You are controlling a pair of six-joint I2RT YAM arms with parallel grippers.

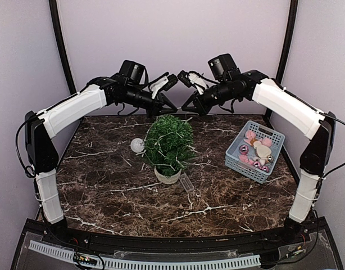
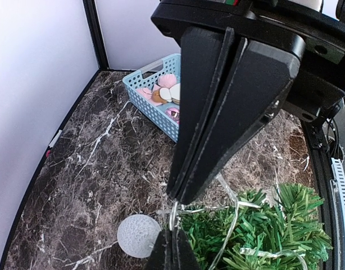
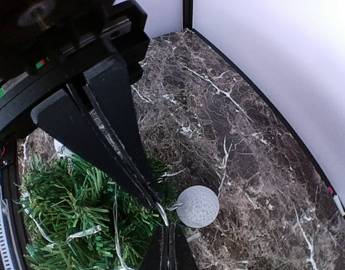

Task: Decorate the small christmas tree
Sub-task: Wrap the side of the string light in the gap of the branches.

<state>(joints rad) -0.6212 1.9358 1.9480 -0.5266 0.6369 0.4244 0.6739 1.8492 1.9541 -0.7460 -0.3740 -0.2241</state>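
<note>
Left gripper (image 2: 177,196) and right gripper (image 3: 157,203), both clamped on the thin light string (image 2: 173,215), meet just above the small christmas tree (image 1: 168,143), likely to drape it over the branches.

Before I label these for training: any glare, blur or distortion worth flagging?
Top external: evenly lit, sharp; small christmas tree and blue basket clear. Left wrist: left gripper, shut on the light string, looms dark; back wall washed out. Right wrist: same wall blown white, marble table edge bowed, white ball sharp.
</note>
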